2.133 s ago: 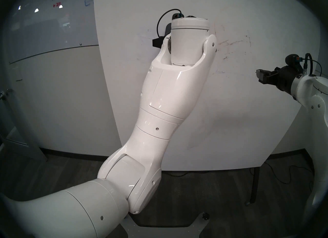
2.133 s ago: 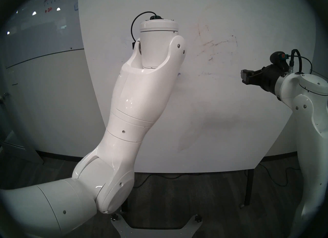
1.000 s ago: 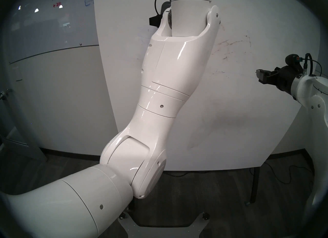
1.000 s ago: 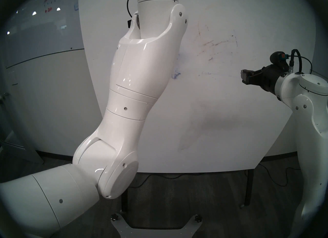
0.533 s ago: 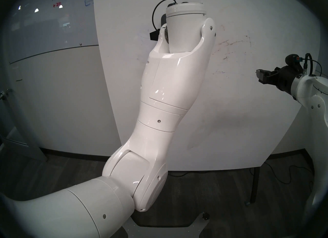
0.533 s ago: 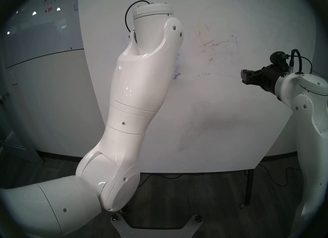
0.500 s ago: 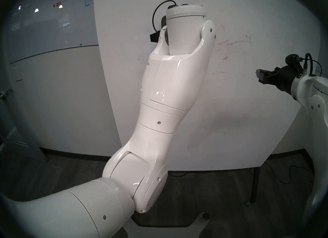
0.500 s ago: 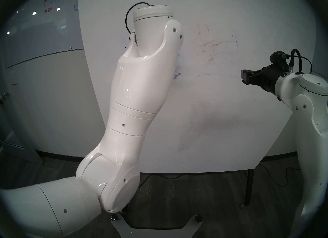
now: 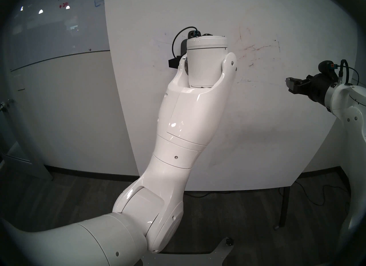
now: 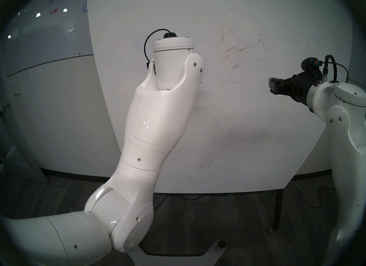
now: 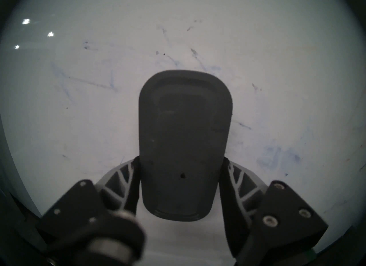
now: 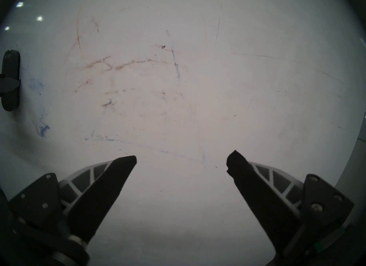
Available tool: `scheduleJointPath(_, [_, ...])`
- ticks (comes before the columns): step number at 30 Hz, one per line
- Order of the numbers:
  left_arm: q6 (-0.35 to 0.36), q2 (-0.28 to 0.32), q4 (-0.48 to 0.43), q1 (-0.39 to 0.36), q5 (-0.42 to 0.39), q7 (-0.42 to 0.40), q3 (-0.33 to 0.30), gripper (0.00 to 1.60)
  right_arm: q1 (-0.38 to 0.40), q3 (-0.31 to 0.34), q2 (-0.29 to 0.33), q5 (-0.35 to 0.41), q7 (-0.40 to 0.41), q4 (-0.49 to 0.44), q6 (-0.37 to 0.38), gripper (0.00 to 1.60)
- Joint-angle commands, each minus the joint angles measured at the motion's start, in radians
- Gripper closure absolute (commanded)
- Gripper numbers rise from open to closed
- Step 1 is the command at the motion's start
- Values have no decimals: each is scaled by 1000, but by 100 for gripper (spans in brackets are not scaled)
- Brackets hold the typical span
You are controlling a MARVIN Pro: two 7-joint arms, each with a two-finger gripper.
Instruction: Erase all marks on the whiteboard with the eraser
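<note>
Glossy grey glass board (image 9: 55, 21) with graph scribbles, pale wall (image 9: 69, 111), dark floor (image 9: 247, 220), black cables (image 9: 316, 196)

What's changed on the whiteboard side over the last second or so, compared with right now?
The left arm has swept down the whiteboard, carrying the eraser still clamped in the left gripper. The blue scribble beside the forearm a second ago is now mostly hidden behind it. The right gripper stays open and still, and the brownish streaks are unchanged.

Left hand (image 11: 179, 182) hidden behind own forearm in head views; eraser (image 11: 184, 144) covers board beneath.
</note>
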Motion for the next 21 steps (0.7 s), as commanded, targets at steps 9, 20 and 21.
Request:
scheduleJointPath(9, [2,17,-18,111,34,60,1,160,9,3,4,-2,2,-4,-8,0])
scheduleJointPath(20, [2,23,-27,158,30,64,7,160,8,3,4,-3,2,-4,-8,0])
scheduleJointPath(21, [2,28,-29,166,23,67,10,160,8,3,4,-3,2,-4,-8,0])
